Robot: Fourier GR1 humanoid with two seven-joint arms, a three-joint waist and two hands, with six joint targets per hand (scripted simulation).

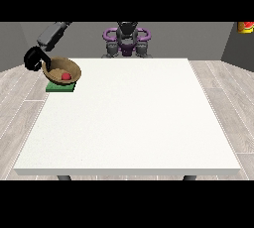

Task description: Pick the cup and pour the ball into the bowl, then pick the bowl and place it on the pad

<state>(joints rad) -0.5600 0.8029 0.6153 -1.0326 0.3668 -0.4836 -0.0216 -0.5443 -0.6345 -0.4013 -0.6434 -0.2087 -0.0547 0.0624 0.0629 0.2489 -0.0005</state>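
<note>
One hand (34, 59) is all we can find in the front view, at the view's left, black and hanging off the end of a grey arm (52, 33) that comes down from the top edge. We see its fingers curled round the left rim of the brown bowl (62, 70), so it has hold of the bowl there. The bowl sits tilted, its opening turned toward us, and a red ball (65, 76) lies inside it near the lower wall. Just beneath the bowl we make out the green pad (60, 87) at the far left corner of the white table (134, 123); whether the bowl touches the pad we cannot tell. The robot's torso (126, 41) stands behind the table's far edge.
</note>
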